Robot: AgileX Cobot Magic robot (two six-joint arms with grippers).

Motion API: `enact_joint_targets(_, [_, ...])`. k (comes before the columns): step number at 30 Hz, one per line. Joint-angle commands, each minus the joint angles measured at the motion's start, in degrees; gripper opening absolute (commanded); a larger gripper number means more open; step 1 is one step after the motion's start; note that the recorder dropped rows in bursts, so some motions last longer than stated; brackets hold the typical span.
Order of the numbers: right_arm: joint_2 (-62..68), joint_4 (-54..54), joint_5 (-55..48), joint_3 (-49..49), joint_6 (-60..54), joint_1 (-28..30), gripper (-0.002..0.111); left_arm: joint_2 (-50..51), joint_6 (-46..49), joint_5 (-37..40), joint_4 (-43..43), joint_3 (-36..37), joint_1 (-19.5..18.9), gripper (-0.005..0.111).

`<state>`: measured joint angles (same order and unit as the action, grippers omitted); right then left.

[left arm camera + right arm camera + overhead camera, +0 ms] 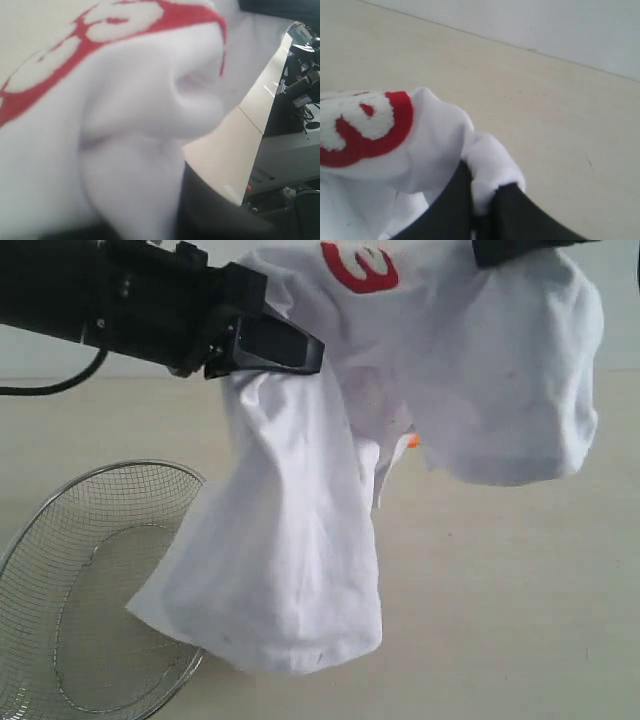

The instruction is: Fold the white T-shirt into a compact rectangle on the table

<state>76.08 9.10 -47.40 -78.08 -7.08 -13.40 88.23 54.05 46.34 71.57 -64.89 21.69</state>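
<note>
The white T-shirt (pixel 300 540) hangs in the air above the table (pixel 500 590), bunched, with red lettering at its top and a small orange tag (pixel 412 441) in the middle. My left gripper (pixel 275 345) is shut on a fold of the shirt at upper left. In the left wrist view the white T-shirt (pixel 130 150) fills the left and middle of the frame and covers part of the jaws. My right gripper (pixel 482 200) is shut on a pinch of the white T-shirt (pixel 490 165); in the exterior view only a dark part of it (pixel 510 250) shows at the top edge.
A round wire-mesh basket (pixel 80 540) stands at the lower left of the table, and the shirt's lowest hem hangs over its right rim. Beyond the table's edge (pixel 260 130) are desks and equipment (pixel 300 100).
</note>
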Motion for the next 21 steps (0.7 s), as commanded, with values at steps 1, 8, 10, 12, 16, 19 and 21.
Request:
enact_joint_targets(1, [3.54, 3.77, 3.98, 2.54, -5.41, 3.85, 0.0, 3.47, 4.11, -0.48, 5.31, -0.47, 0.32, 0.005])
enact_joint_targets(8, [12.13, 4.61, 8.62, 3.12, -6.15, 4.49, 0.0, 9.19, 7.98, -1.42, 10.08, -0.47, 1.11, 0.005])
enact_joint_targets(10, [14.32, 4.76, 9.99, 3.12, -6.65, 4.9, 0.0, 10.19, 9.42, -2.85, 10.19, -0.61, 1.92, 0.005])
enact_joint_targets(12, [16.54, 4.53, 10.97, 3.12, -6.94, 5.17, 0.0, 11.64, 9.42, -3.5, 10.01, -1.24, 3.03, 0.005])
enact_joint_targets(16, [21.76, 3.74, 12.44, 3.12, -7.92, 7.17, 0.0, 14.56, 9.42, -3.11, 9.19, -3.14, 4.64, 0.005])
enact_joint_targets(19, [24.74, 3.87, 13.92, 3.12, -8.02, 8.93, 0.0, 16.36, 9.3, -3.24, 6.73, -4.56, 4.94, 0.005])
enact_joint_targets(21, [26.18, 3.63, 15.77, 3.12, -8.02, 9.62, 0.0, 17.28, 7.7, -3.82, 5.14, -5.22, 4.94, 0.005])
